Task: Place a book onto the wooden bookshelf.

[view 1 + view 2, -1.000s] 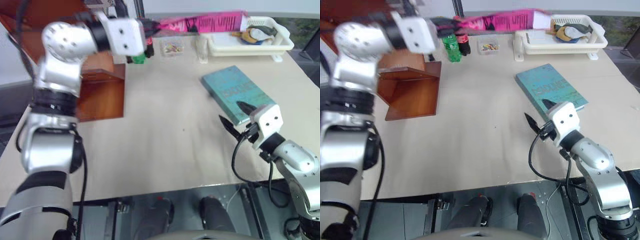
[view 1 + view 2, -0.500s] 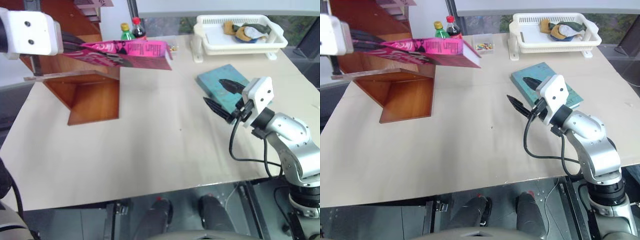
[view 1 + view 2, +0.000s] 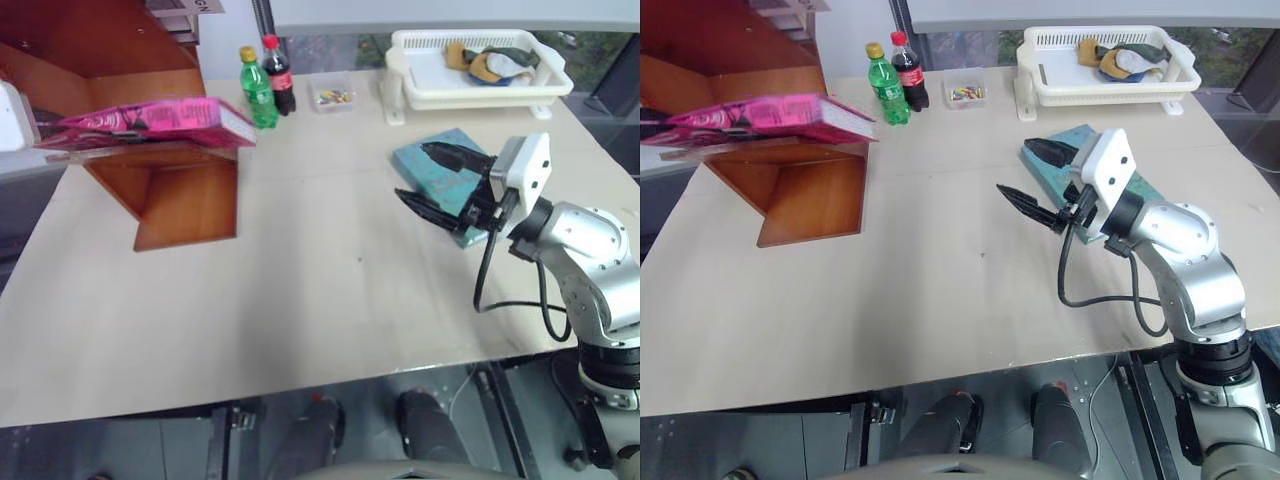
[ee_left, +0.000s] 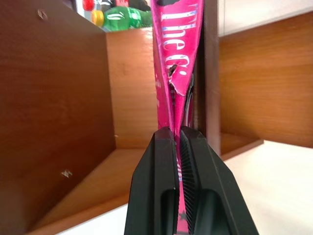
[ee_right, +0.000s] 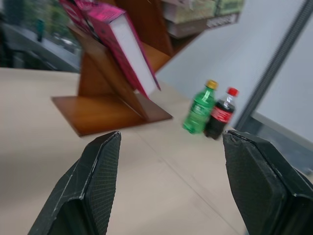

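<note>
Pale beige table (image 3: 300, 300), bare through the middle; pink book (image 3: 150, 120) pinched flat between closed left fingers (image 4: 156, 196) over wooden bookshelf (image 3: 180, 195) at left edge; right fingers (image 3: 1025, 205) spread wide, empty, above teal book (image 3: 445, 160); white basket (image 3: 480, 85) at far right corner.
</note>
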Motion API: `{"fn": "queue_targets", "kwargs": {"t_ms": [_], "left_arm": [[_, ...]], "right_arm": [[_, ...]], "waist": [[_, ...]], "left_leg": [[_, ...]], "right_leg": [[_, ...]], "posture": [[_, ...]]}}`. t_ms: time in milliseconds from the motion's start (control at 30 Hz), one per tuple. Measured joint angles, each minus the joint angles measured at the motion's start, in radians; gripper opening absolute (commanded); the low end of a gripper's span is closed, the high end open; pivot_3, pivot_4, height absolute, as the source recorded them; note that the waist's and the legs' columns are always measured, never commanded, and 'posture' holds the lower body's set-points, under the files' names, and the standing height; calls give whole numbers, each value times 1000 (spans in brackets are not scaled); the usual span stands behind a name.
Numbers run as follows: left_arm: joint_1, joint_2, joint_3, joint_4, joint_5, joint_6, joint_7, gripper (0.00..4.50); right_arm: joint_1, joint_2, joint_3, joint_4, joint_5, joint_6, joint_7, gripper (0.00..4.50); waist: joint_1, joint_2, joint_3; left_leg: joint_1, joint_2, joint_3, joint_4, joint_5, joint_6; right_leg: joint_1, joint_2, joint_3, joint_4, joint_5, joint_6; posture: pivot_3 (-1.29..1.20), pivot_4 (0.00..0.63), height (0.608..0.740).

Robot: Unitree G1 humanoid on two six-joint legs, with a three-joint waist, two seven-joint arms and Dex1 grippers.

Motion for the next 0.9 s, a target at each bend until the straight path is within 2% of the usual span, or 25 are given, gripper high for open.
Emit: {"fn": "queue_targets", "kwargs": {"t_ms": [267, 400, 467, 567, 700, 900], "left_arm": [[63, 0, 24, 149, -15, -114, 83, 25], [54, 4, 15, 246, -6, -161, 102, 1460], [55, 5, 14, 304, -4, -169, 108, 2343], [57, 4, 34, 319, -66, -142, 53, 2343], [113, 8, 156, 269, -191, -36, -36, 2343], [283, -33, 261, 142, -202, 54, -32, 2343]], "right_arm": [[-15, -30, 0, -2, 43, 43, 26, 3399], [-15, -37, 0, -8, 45, 44, 30, 3399], [-14, -37, 0, -11, 42, 43, 28, 3399], [-14, -38, 0, -11, 41, 42, 26, 3399], [-21, -36, 4, 12, 36, 32, 37, 3399], [-31, -30, 18, 44, 24, 16, 51, 3399]], "waist": [[-4, 2, 1], [-3, 3, 1], [-2, 3, 1], [1, 2, 1], [0, 2, 2], [0, 2, 2]], "left_leg": [[6, 4, 4, -2, -2, 3], [11, 6, 6, -3, -2, 4], [11, 7, 6, -2, -2, 4], [9, 7, 6, -1, -2, 4], [9, 6, 8, -1, -2, 3], [9, 7, 8, -2, -2, 3]], "right_leg": [[0, 4, 4, 5, 1, -2], [5, 6, 4, 5, 2, -4], [5, 7, 4, 5, 3, -5], [4, 6, 4, 3, 3, -5], [4, 5, 4, 1, 3, -5], [4, 6, 5, 1, 3, -5]], "posture": [[0, 150, 740], [0, 150, 740], [0, 150, 740], [0, 150, 740], [0, 150, 740], [0, 150, 740]]}}
